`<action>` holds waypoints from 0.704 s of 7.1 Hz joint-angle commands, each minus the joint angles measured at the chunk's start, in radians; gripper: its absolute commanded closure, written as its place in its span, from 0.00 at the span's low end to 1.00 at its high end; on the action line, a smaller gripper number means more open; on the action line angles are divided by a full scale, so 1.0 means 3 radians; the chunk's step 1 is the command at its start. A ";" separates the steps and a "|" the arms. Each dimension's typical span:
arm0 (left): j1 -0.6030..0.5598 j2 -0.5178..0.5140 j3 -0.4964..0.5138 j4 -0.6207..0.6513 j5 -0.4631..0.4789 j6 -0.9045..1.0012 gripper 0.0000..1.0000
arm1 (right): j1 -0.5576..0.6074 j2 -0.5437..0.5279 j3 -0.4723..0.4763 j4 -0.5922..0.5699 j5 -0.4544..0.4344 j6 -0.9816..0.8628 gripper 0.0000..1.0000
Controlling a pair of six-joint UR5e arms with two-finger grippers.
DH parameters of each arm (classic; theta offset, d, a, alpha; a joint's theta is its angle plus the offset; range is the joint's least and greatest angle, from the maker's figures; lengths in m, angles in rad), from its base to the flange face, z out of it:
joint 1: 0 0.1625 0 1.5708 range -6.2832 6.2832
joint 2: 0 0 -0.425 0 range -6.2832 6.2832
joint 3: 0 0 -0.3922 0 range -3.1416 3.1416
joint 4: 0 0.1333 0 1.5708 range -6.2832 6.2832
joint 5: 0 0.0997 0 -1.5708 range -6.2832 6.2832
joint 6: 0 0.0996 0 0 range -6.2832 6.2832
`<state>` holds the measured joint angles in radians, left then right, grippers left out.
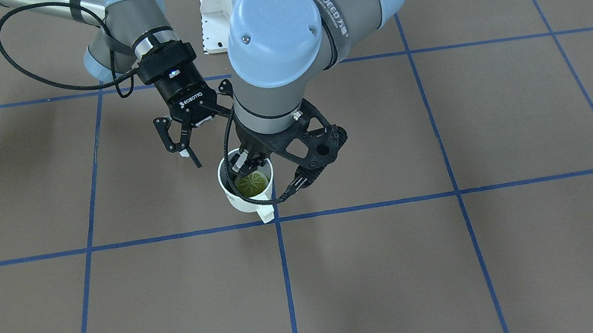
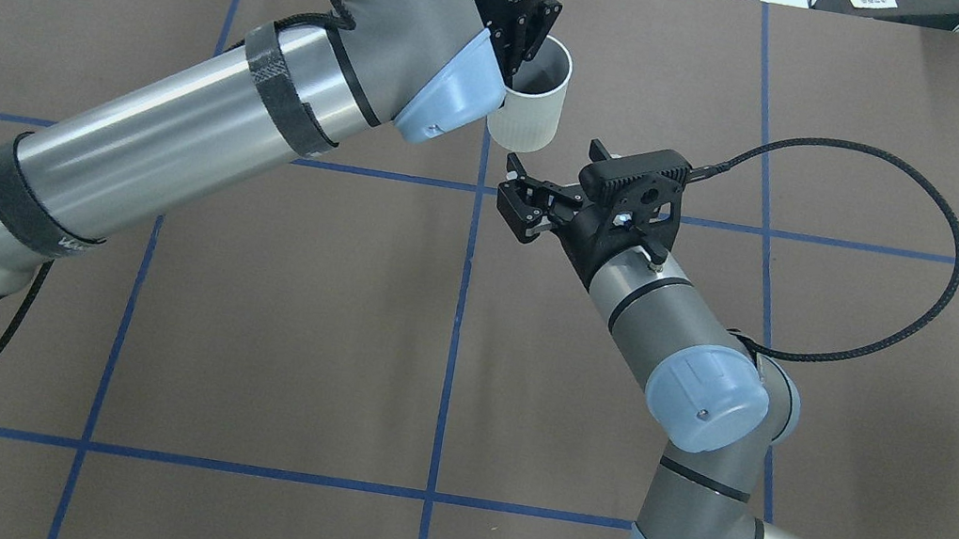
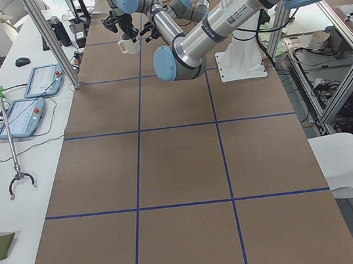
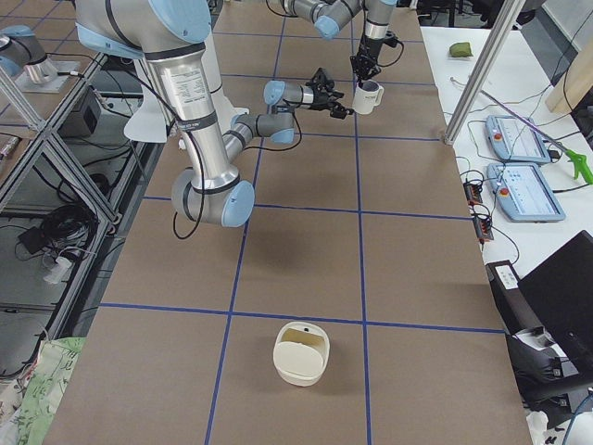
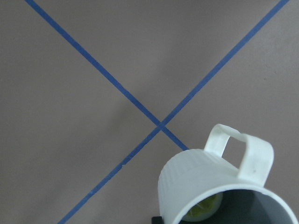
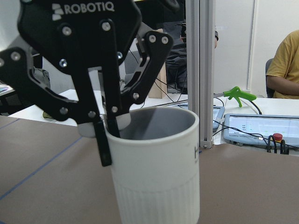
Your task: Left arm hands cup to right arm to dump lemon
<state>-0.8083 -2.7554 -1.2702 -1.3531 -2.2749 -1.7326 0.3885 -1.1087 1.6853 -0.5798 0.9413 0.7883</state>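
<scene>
Left claw (image 6: 108, 140) is clamped on the cup (image 6: 156, 172): one finger down inside the rim, the other pressed on the outer wall, pinching the lip from above. Right claw (image 2: 515, 187) is spread wide, fingers well apart, holding nothing. It comes in sideways, level with the cup's side wall and just beside it, with a gap showing in the overhead view.

The cup stands upright, long axis vertical, mouth to the ceiling. Its squared handle points away from the robot, toward the operators' side. It is lifted well clear of the table (image 1: 455, 260). The lemon (image 1: 252, 183) lies flat on the bottom of the cup, cut face up.

The cup hangs above the table near a crossing of the blue tape lines (image 1: 285, 281). A black cable (image 1: 264, 201) from the left wrist loops round the front of the cup, close to the handle. The left arm (image 2: 176, 139) slants in over the table, and the right arm (image 2: 678, 337) bends in from the other side. Further out, a cream tub (image 4: 301, 352) sits on the table well apart from both claws, and two tablets (image 4: 514, 139) lie on the side bench.
</scene>
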 commanded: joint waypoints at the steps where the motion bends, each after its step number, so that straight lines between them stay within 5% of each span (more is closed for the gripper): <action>1: 0.0051 0.0001 -0.0066 0.0000 0.0000 -0.0059 1.00 | -0.0001 0.0009 -0.0013 0.0000 -0.0034 0.0001 0.03; 5: 0.0168 0.0001 -0.0183 0.0133 -0.0005 -0.0059 1.00 | -0.0012 0.0009 -0.0065 0.0000 -0.0034 0.0001 0.03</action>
<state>-0.7688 -2.7556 -1.3092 -1.3250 -2.2756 -1.7501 0.3851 -1.1060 1.6685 -0.5798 0.9312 0.7881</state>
